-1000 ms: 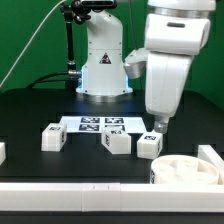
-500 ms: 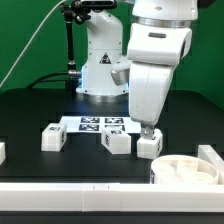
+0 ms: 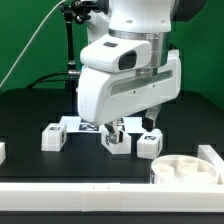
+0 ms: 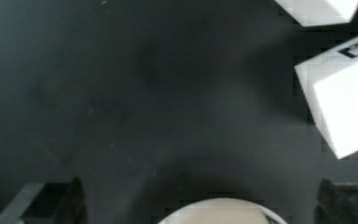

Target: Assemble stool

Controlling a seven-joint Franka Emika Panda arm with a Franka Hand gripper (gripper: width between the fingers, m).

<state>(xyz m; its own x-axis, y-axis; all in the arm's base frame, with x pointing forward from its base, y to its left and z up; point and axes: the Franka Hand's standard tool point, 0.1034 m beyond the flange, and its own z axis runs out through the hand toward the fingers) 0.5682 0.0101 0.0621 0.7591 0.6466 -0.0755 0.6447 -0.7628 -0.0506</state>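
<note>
Three white blocky legs with square tags lie on the black table: one at the exterior view's left (image 3: pixel 52 137), one in the middle (image 3: pixel 119 146), one further right (image 3: pixel 148 146). The round rimmed seat (image 3: pixel 185 172) lies at the front right. My gripper (image 3: pixel 115 131) hangs low, above the gap between the middle and right legs, with the arm tilted. In the wrist view the dark fingers (image 4: pixel 59 196) stand wide apart with nothing held. A rounded white part (image 4: pixel 220 211) shows between them; I cannot tell which part it is. A tagged white leg (image 4: pixel 345 95) lies beside it.
The marker board (image 3: pixel 88 124) lies behind the legs, partly hidden by the arm. The robot base (image 3: pixel 98 75) stands at the back. A white rail (image 3: pixel 70 196) runs along the table's front, and a white block (image 3: pixel 212 155) sits at the right edge.
The arm has swung toward the exterior view's left and come lower, from above the right leg to above the gap between the middle and right legs. The parts have not moved.
</note>
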